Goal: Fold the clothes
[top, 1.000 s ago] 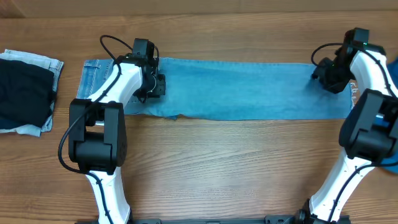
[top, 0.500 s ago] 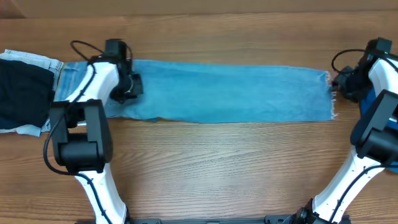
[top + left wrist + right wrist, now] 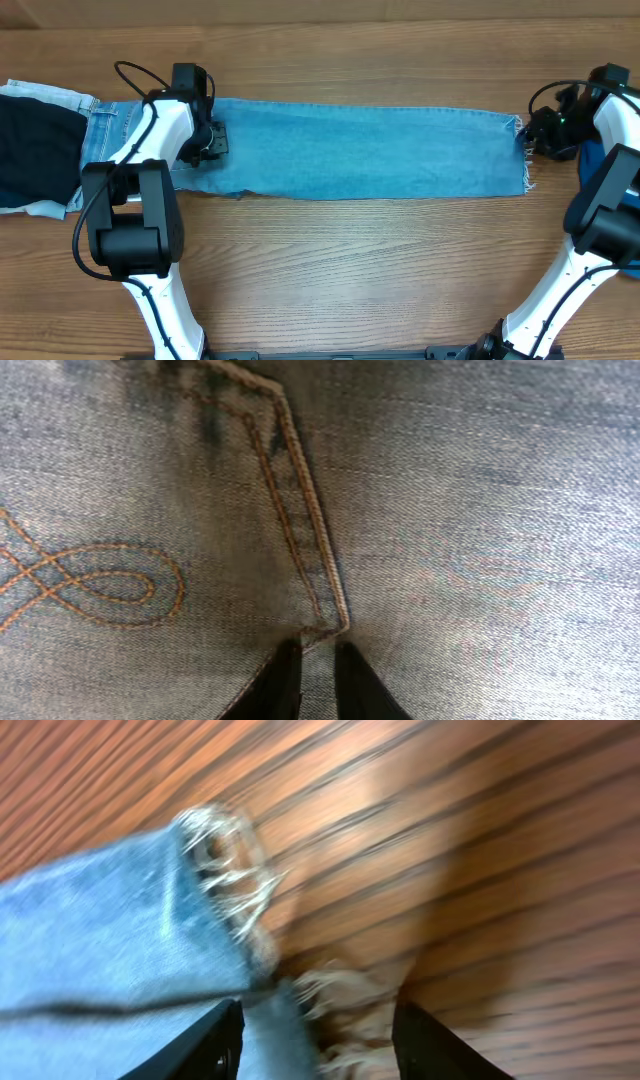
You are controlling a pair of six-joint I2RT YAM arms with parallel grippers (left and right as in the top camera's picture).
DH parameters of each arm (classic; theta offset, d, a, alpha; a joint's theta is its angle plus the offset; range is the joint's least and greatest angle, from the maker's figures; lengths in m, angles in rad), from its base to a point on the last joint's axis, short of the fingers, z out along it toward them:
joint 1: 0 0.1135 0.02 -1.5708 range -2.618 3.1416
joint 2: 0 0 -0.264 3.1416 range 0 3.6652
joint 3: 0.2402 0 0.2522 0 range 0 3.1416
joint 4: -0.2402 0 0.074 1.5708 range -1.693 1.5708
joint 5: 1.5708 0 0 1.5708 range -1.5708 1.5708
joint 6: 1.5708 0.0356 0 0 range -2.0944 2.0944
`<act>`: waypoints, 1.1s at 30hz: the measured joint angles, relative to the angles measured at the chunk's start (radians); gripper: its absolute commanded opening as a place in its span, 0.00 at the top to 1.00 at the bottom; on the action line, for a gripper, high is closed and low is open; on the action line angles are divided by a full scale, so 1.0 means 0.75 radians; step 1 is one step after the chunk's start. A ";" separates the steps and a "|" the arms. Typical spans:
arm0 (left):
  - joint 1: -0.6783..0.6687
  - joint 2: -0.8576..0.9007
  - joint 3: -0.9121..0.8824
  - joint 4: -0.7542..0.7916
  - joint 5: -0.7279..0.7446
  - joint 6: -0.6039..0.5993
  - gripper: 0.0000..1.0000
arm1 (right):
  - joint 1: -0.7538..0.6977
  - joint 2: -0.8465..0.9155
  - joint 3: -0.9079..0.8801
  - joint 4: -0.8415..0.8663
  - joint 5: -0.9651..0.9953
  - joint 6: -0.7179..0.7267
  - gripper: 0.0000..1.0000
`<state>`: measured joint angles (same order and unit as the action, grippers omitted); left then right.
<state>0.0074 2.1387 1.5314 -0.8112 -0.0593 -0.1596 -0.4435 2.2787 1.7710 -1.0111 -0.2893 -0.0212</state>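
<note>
While jeans (image 3: pixel 360 150) lie flat | L jaws unclear | R jaws spread | dark pile (image 3: pixel 40 150) L

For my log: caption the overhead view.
Light-blue jeans lie along the table, left arm at the waist, right arm at the hem.

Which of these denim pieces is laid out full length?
The light-blue jeans, stretched flat across the middle. The dark navy piece is neatly folded at the left edge.

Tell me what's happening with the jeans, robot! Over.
Left fingers nearly together on waist end, grip unclear. Right fingers apart around frayed hem. Jeans flat, folded lengthwise. Pile by waist end.
</note>
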 measured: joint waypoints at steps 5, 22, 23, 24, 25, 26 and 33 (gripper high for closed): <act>-0.018 0.010 0.049 -0.067 0.044 0.025 0.49 | 0.001 0.000 0.000 -0.008 -0.074 -0.056 0.65; -0.017 0.028 0.525 -0.396 0.099 0.044 0.48 | 0.001 0.000 0.000 0.042 -0.122 -0.039 0.96; -0.017 0.028 0.525 -0.396 0.099 0.044 0.48 | 0.001 0.000 0.001 0.047 -0.139 -0.030 0.96; -0.017 0.028 0.525 -0.397 0.099 0.044 0.48 | 0.001 0.000 0.004 0.049 -0.150 -0.024 0.96; -0.017 0.028 0.525 -0.400 0.099 0.044 0.48 | 0.001 0.000 0.015 0.057 -0.167 -0.016 0.96; -0.017 0.029 0.525 -0.400 0.099 0.044 0.48 | 0.001 0.000 0.033 0.070 -0.184 0.002 0.96; -0.017 0.028 0.525 -0.401 0.099 0.044 0.47 | 0.000 0.000 0.075 0.150 -0.258 0.053 0.96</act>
<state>-0.0051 2.1601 1.9251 -1.1118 0.0151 -0.1268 -0.4435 2.2787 1.8271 -0.8989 -0.4828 0.0189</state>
